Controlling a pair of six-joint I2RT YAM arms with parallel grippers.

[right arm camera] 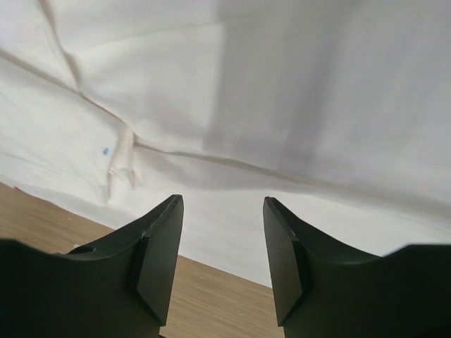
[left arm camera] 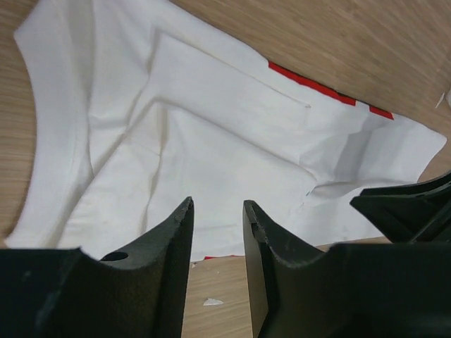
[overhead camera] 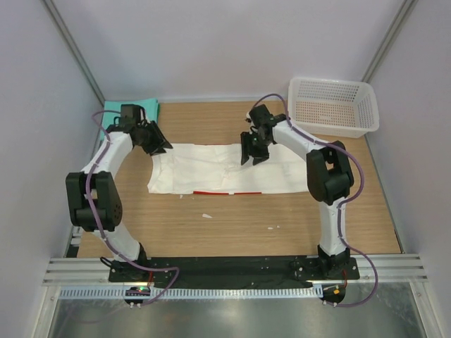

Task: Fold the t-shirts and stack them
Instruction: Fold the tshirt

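The white t-shirt lies flat in a long band across the middle of the table, with a strip of its red print showing along the near edge. A teal t-shirt lies folded at the back left corner, partly behind the left arm. My left gripper hovers over the white shirt's left end, open and holding nothing. Over the shirt's far edge right of the middle, my right gripper is open and empty too. The left wrist view has open fingers above the white shirt. The right wrist view has open fingers above white cloth.
A white mesh basket stands at the back right corner. Small white scraps lie on the wood in front of the shirt. Grey walls close in the table on the left, right and back.
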